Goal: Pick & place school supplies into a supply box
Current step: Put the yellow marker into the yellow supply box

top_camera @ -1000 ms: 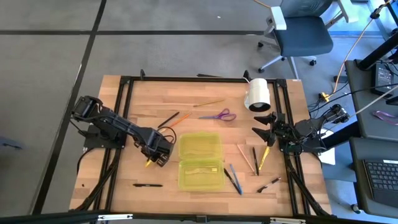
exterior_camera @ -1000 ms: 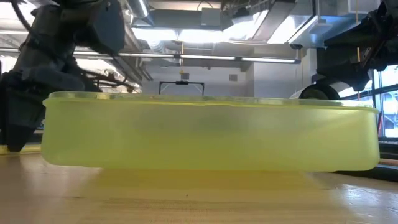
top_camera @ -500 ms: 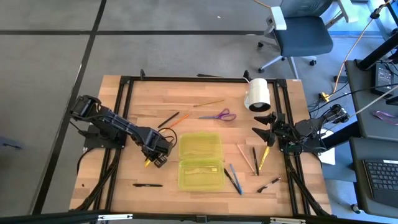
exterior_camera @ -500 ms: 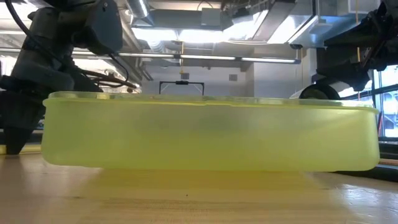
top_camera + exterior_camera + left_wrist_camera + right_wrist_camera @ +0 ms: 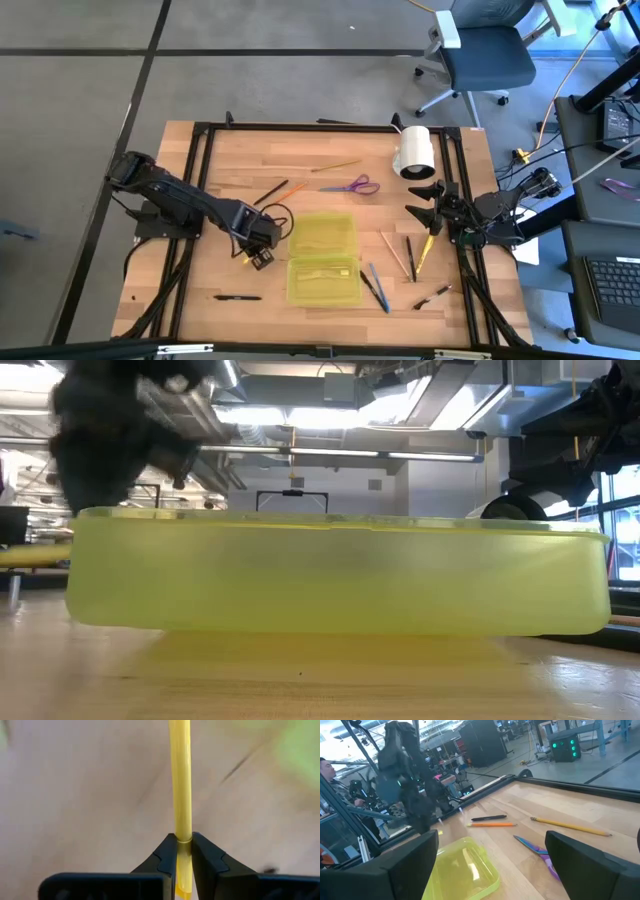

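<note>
Left wrist view: left gripper (image 5: 183, 851) clamps yellow pencil (image 5: 180, 780) — supply box (image 5: 322, 257) just right; right gripper (image 5: 432, 212) open, idle.

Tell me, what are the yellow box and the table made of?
The supply box looks like plastic: see-through yellow-green, smooth, slightly shiny. The table looks like wood: pale planks with visible grain and a smooth finish, inside a black, probably metal, frame.
</note>
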Robot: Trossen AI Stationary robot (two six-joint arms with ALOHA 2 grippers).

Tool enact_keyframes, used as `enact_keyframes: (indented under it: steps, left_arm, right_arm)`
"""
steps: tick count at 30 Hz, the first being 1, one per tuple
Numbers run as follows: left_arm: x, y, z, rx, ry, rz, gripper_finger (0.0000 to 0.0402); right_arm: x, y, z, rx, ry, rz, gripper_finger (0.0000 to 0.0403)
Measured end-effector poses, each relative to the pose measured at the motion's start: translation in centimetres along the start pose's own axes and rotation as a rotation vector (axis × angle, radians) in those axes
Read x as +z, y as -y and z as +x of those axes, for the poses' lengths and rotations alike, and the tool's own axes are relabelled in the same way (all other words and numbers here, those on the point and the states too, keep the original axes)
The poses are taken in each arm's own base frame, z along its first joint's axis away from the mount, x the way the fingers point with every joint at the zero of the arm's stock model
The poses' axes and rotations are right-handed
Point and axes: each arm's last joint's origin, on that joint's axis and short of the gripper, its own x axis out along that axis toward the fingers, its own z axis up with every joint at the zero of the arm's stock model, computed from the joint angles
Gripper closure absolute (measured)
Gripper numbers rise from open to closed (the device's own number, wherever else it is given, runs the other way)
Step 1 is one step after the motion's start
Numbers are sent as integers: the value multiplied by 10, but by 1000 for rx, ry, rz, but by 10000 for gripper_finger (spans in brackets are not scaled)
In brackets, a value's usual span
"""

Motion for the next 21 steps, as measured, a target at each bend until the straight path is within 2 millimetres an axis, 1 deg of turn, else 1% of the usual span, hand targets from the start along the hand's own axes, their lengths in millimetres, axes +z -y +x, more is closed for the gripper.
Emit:
enact_keyframes:
  steps: [4, 7, 9, 11, 14, 16, 18, 21]
  left_arm:
    - [17, 13, -32, -109, 167, 157, 373]
    - [35, 23, -56, -197, 303, 269, 373]
    - [45, 26, -68, -219, 353, 338, 373]
    - [57, 31, -77, -262, 398, 377, 373]
    - [71, 39, -81, -304, 422, 424, 373]
    - [79, 48, -80, -321, 423, 464, 373]
    - [83, 59, -73, -325, 398, 504, 373]
    - [89, 77, -57, -317, 353, 527, 373]
  right_arm:
    - [0, 0, 0, 0, 1, 1, 34]
    - [0, 0, 0, -1, 1, 0, 34]
    - [0, 0, 0, -1, 0, 0, 34]
    - [0, 0, 0, -1, 1, 0, 34]
    - [0, 0, 0, -2, 1, -5, 34]
    - [0, 0, 0, -9, 4, -28, 34]
    - [0, 0, 0, -11, 5, -55, 34]
    - [0, 0, 0, -11, 4, -80, 34]
